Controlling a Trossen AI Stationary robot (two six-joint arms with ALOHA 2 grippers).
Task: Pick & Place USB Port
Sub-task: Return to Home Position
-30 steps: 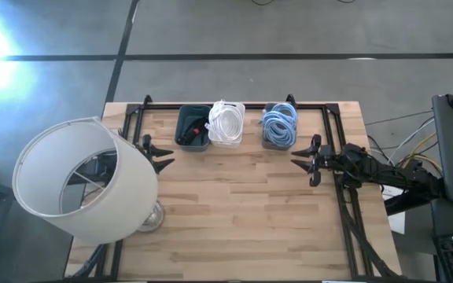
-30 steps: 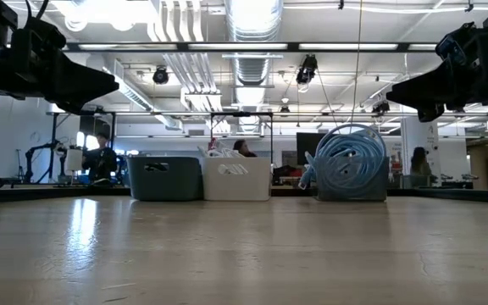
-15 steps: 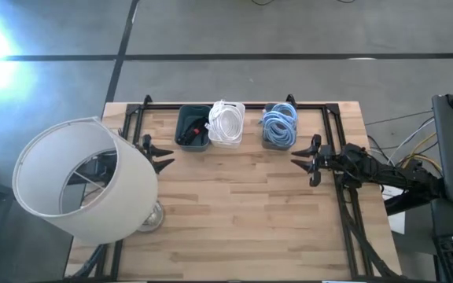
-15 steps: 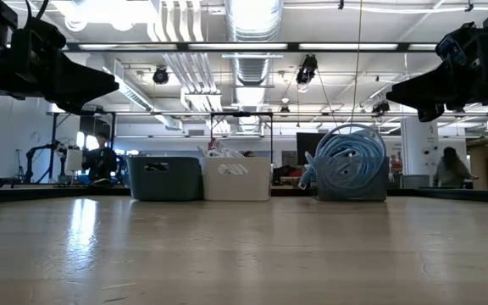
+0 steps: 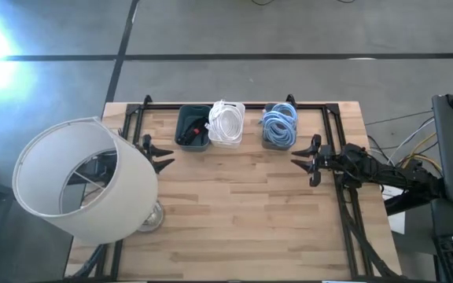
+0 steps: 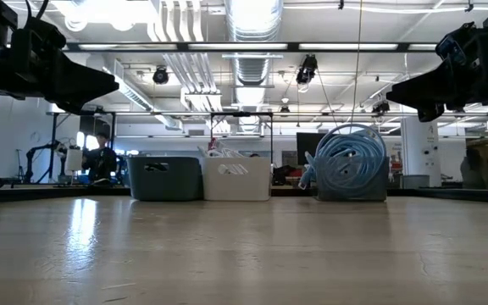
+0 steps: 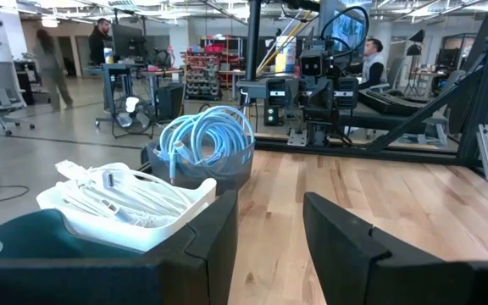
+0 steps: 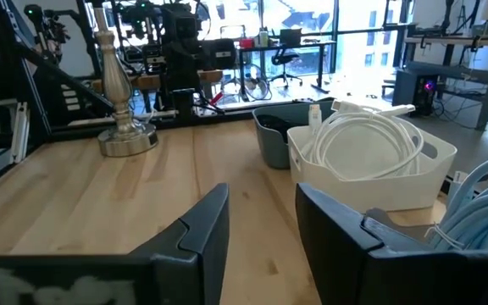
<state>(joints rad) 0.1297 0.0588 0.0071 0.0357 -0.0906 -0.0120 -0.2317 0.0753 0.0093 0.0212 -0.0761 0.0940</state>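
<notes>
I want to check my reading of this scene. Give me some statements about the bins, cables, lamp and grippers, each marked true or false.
1. The white bin holds white cables. True.
2. The blue cables lie loose on the table. False: they sit coiled in a grey bin.
3. The left gripper and the right gripper are both open and empty. True.
4. The lamp stands at the table's right side. False: it is at the left side.
5. The white bin stands between the dark bin and the grey bin. True.
</notes>
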